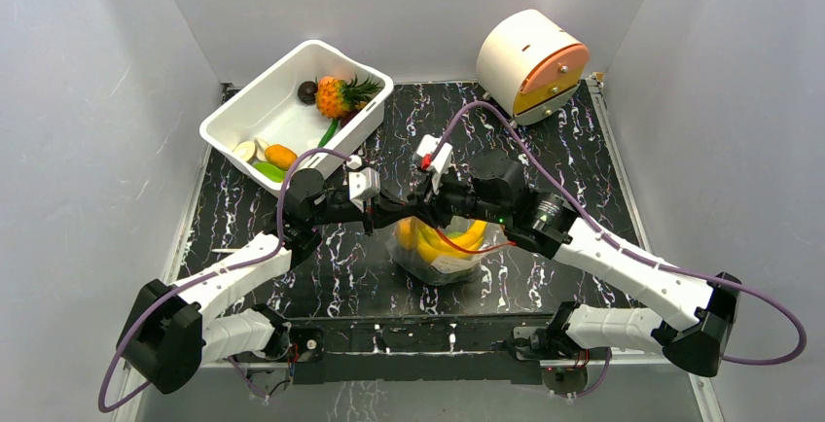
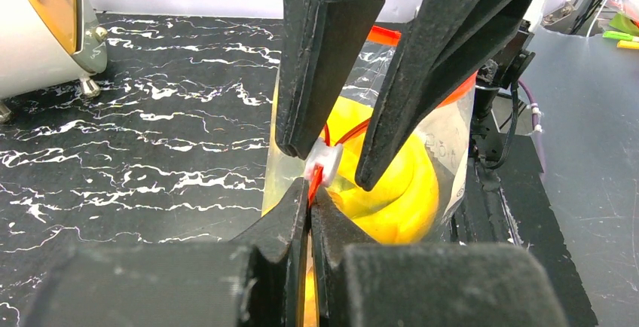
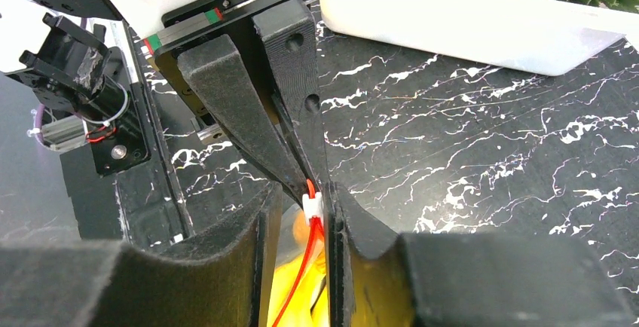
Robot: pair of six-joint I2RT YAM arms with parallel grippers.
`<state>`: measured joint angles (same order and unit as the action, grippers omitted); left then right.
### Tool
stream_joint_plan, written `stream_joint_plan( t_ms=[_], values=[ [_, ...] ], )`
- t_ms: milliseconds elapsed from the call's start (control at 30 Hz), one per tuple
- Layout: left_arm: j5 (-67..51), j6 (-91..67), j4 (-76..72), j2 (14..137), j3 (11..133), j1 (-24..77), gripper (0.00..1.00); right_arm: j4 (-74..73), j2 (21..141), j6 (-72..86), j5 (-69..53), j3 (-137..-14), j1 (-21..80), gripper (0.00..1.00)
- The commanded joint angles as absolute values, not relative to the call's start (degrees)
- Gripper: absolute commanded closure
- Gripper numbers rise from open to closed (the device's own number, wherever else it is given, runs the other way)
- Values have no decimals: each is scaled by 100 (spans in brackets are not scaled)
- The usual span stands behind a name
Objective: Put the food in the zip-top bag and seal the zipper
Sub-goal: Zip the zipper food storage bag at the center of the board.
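The clear zip-top bag (image 1: pixel 443 264) stands mid-table with yellow bananas (image 1: pixel 457 239) inside; the bananas also show in the left wrist view (image 2: pixel 392 191). Its red zipper (image 2: pixel 384 35) runs along the mouth and carries a white slider (image 2: pixel 322 163). My left gripper (image 2: pixel 310 191) is shut on the zipper's end just below the slider; in the top view it (image 1: pixel 389 216) reaches in from the left. My right gripper (image 3: pixel 303 199) is open and straddles the slider (image 3: pixel 313 205), which lies against one finger. The two grippers meet tip to tip over the bag's left end (image 1: pixel 425 210).
A white tub (image 1: pixel 277 101) at the back left holds a pineapple (image 1: pixel 340 94), an orange piece (image 1: pixel 280 156) and green pieces. A white round device with an orange face (image 1: pixel 530 57) stands at the back right. Grey walls enclose the black marbled table.
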<state>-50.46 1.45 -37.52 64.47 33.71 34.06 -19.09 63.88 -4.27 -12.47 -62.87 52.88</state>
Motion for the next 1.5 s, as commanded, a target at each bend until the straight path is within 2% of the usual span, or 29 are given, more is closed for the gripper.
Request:
stream_joint_plan(
  t_ms=[0, 467, 533, 667, 1467],
  values=[
    [-5213, 246, -4257, 6245, 3354, 3380, 100, -1682, 6365, -565, -1258, -6487, 5309, 74],
    [-5177, 231, -4276, 6261, 3346, 3382, 100, -1923, 6468, -656, -1162, -6521, 5309, 70],
    [-5185, 220, -4289, 6258, 3359, 3376, 100, -1905, 6458, -659, -1151, -6501, 5301, 76],
    [-5190, 251, -4233, 6170, 3367, 3375, 100, -1866, 6442, -692, -1052, -6443, 5306, 99],
    [-5086, -249, -5327, 6012, 2854, 3179, 100, -2907, 5978, -701, -616, -6309, 5278, 100]
  ],
)
